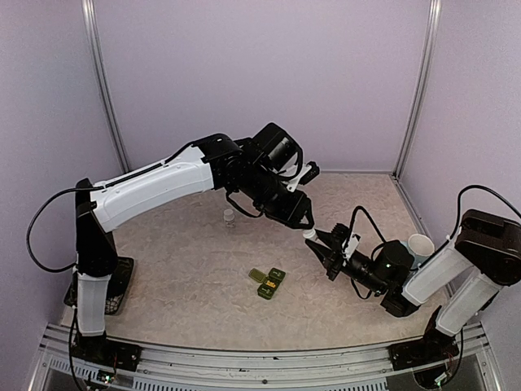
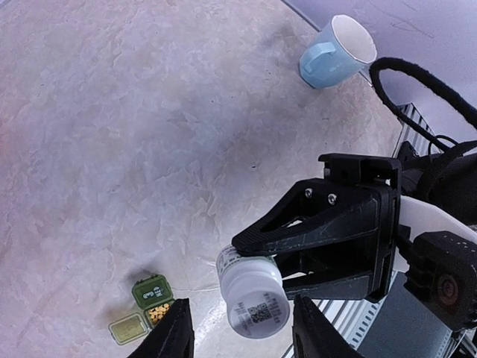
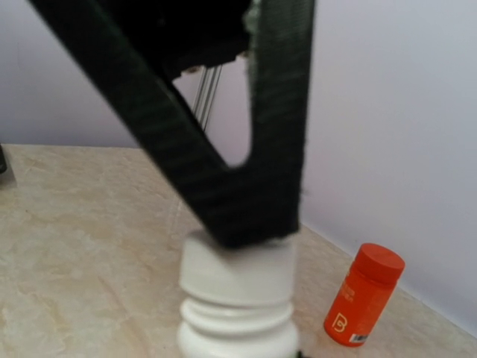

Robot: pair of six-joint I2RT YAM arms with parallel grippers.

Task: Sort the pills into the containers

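Seen from above, two black-and-white robot arms reach over a pale marbled surface (image 1: 187,269) inside a lilac-walled booth. The left arm stretches from the left across to the middle, and the right arm comes in from the right to meet it.

The right gripper (image 1: 319,243) is clamped on a small white bottle (image 1: 310,234) and holds it up off the surface. In the right wrist view, one dark finger of the left gripper shows as a wedge at the bottle's top end. Below that point the bottle shows a ridged neck.

The left gripper (image 1: 303,218) hangs just above the same bottle. In the left wrist view, its two fingers (image 2: 177,332) stand partly apart on either side of the bottle's labelled end. A gap shows on at least one side, so it is not gripping.

The containers (image 1: 269,283), a short dark green strip of joined compartments, lie flat on the surface between the two arms. They are nearer the arm bases than the grippers are, and well apart from both. One lid is open, and its compartment holds small yellow pills (image 2: 158,314).

A pale blue mug (image 2: 339,52) stands upright near the right wall. An orange bottle (image 3: 365,294) stands upright close to a wall. A small clear object (image 1: 229,217) sits on the surface under the left arm and is too small to identify.
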